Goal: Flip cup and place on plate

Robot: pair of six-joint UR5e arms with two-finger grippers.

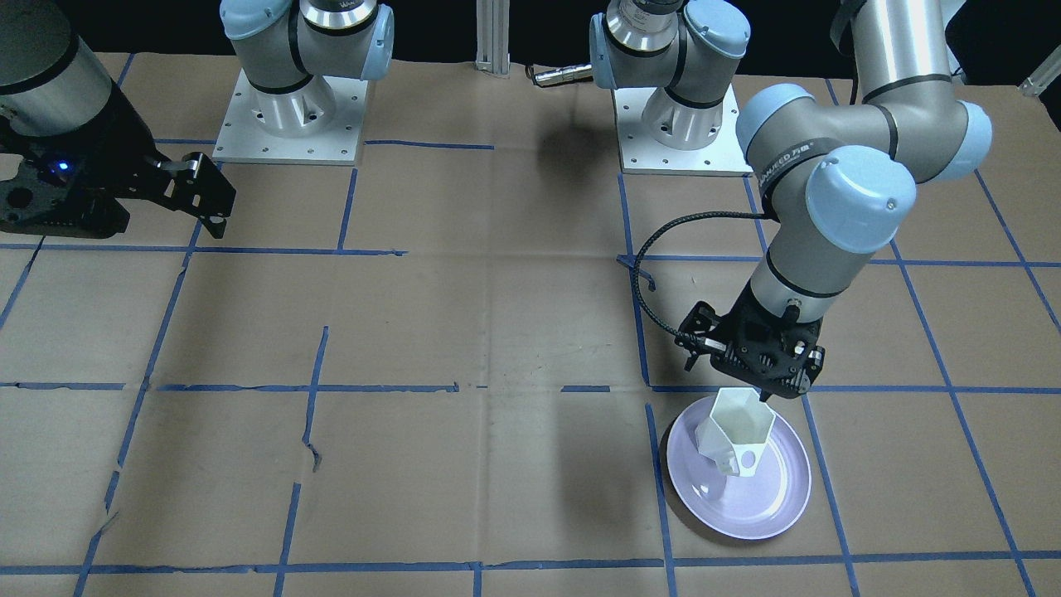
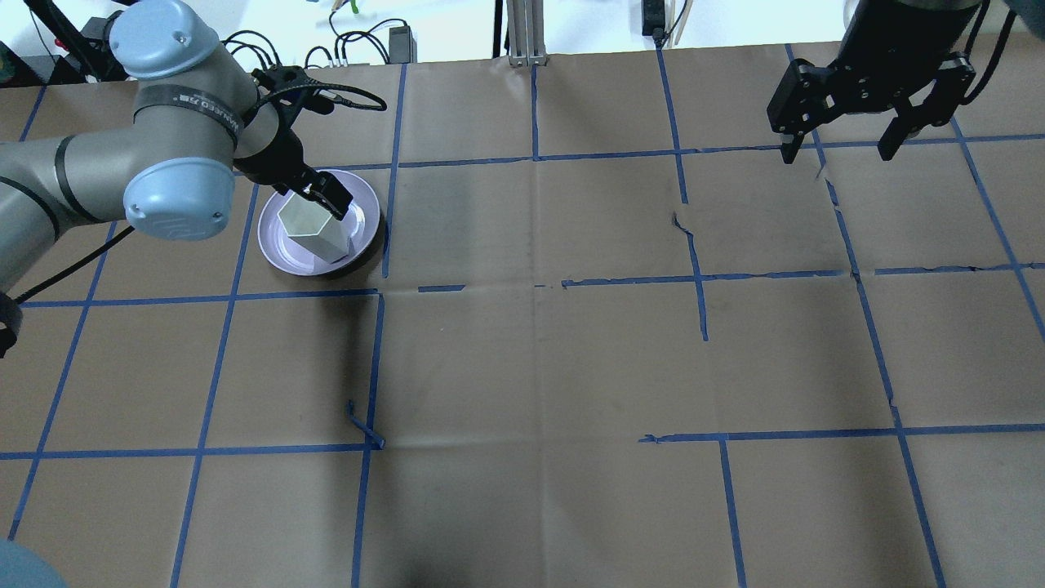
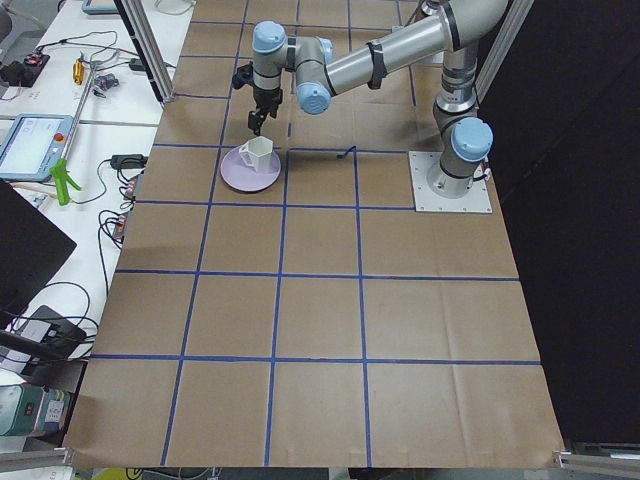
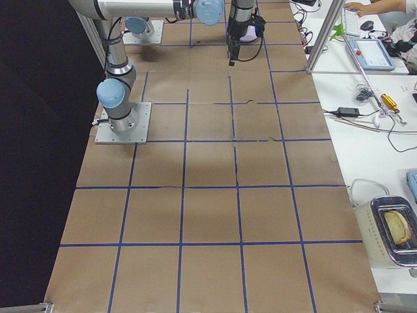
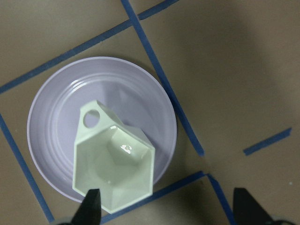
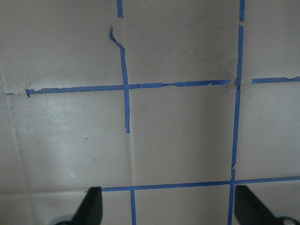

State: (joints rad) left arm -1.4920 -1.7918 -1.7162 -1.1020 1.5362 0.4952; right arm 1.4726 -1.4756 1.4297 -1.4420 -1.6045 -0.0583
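Cup (image 5: 115, 164) stands mouth-up on plate (image 5: 140, 89), just below the spread left gripper (image 5: 168, 211), offset toward one finger (image 5: 91, 208); the right gripper (image 2: 837, 153), also spread, is well apart.

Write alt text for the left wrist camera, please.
A white hexagonal cup stands mouth-up on a lavender plate, handle toward the top left. The open left tool shows at the bottom edge, over brown paper gridded with blue tape.

We see a table (image 3: 320, 320) covered in brown paper, gridded with blue tape (image 3: 300, 276); a white bench (image 4: 345, 163) with cables (image 4: 333, 111) flanks one side.
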